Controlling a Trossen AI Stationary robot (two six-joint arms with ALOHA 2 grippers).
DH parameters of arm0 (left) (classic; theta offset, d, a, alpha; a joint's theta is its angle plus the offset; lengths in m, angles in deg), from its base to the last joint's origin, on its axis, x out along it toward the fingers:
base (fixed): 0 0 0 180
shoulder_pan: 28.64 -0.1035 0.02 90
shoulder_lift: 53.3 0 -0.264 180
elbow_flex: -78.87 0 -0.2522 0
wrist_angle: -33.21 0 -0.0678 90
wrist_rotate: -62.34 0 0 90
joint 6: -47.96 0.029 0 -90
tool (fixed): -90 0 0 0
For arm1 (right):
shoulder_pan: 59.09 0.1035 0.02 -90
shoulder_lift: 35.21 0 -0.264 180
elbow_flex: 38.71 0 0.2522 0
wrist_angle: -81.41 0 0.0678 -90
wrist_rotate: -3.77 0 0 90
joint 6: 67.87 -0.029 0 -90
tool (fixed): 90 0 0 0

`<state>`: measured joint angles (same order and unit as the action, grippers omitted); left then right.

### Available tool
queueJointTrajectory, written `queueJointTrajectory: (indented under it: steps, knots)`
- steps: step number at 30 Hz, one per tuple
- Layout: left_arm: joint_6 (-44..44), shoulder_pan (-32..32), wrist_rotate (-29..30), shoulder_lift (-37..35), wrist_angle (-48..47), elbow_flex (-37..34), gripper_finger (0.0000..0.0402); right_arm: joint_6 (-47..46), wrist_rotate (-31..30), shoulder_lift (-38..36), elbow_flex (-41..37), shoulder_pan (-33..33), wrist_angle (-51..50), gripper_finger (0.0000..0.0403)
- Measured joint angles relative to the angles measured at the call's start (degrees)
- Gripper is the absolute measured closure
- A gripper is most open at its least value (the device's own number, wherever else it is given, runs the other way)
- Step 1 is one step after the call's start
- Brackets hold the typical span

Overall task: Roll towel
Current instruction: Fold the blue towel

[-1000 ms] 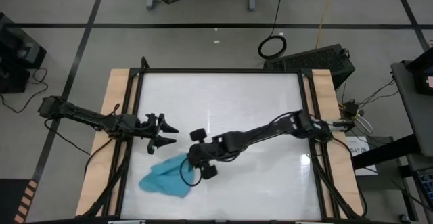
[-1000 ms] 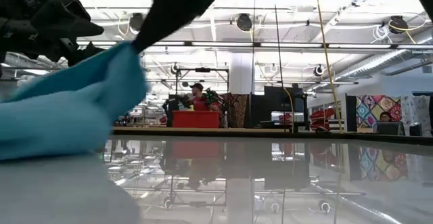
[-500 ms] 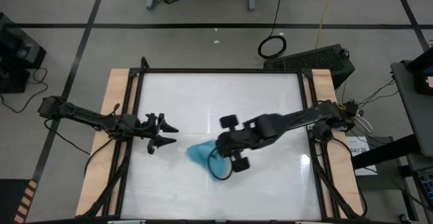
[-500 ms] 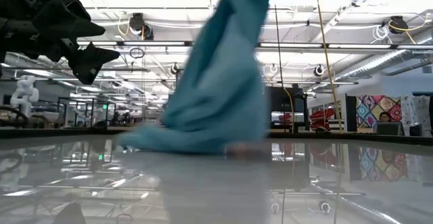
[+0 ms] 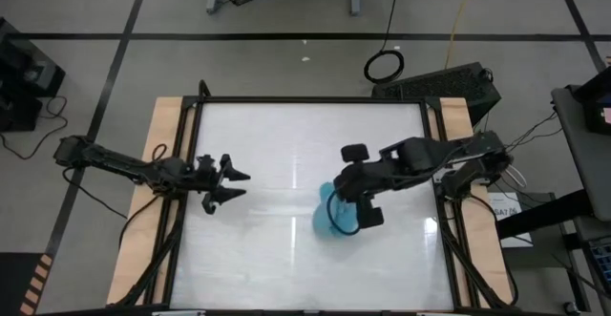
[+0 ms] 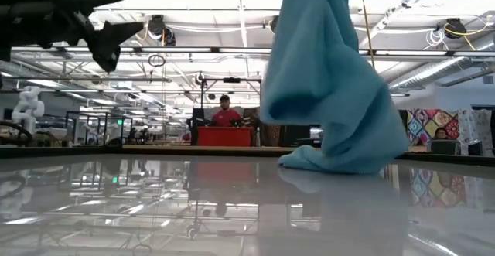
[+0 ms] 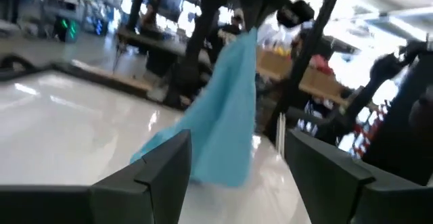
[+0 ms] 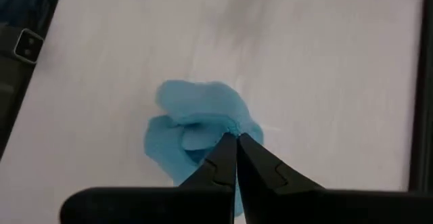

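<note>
Glossy white tabletop (image 5: 286, 144) with pale wooden side rails and a black frame stands on a grey floor; in the low view a workshop hall lies behind it, with a person in a red top (image 6: 225, 114) at a far bench.

Right hand (image 5: 336, 204) is over the right-centre of the tabletop, its two dark fingers pressed together on the top edge of the small plain turquoise-blue soft cloth towel (image 5: 332, 211). The right wrist view shows the fingertips (image 8: 235, 143) meeting on a fold of the cloth (image 8: 196, 126), the rest of it bunched directly below them against the white surface.

In the low view the towel (image 6: 329, 86) hangs as a tall column from above the frame — its lower end crumpled and touching the tabletop. The towel sits directly under the right hand and well apart from the left one.

Left hand (image 5: 232, 183) hovers above the left part of the tabletop, fingers spread and holding nothing. In the left wrist view its own two dark fingers (image 7: 145, 176) frame the hanging towel (image 7: 223, 116) farther off.
</note>
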<state>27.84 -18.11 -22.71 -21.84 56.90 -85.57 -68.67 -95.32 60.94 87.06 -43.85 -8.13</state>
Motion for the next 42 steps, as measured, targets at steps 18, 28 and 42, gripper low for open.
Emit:
queueJointTrajectory:
  steps: [18, 28, 42]
  knots:
    - [21.18, 5.33, 9.09, 30.81, -0.39, 18.85, 0.0160, -0.47, -2.90, -1.02, -0.02, -11.45, 1.37, 0.0403]
    - [40.34, 8.10, 29.71, 57.53, -0.56, 35.86, 0.0160, -0.52, -1.48, -1.02, -0.02, -13.79, 1.48, 0.0403]
    - [54.82, 9.39, 53.20, 80.04, 1.71, 44.87, 0.0160, -0.52, -1.30, -1.02, -0.02, -13.76, 1.97, 0.0403]
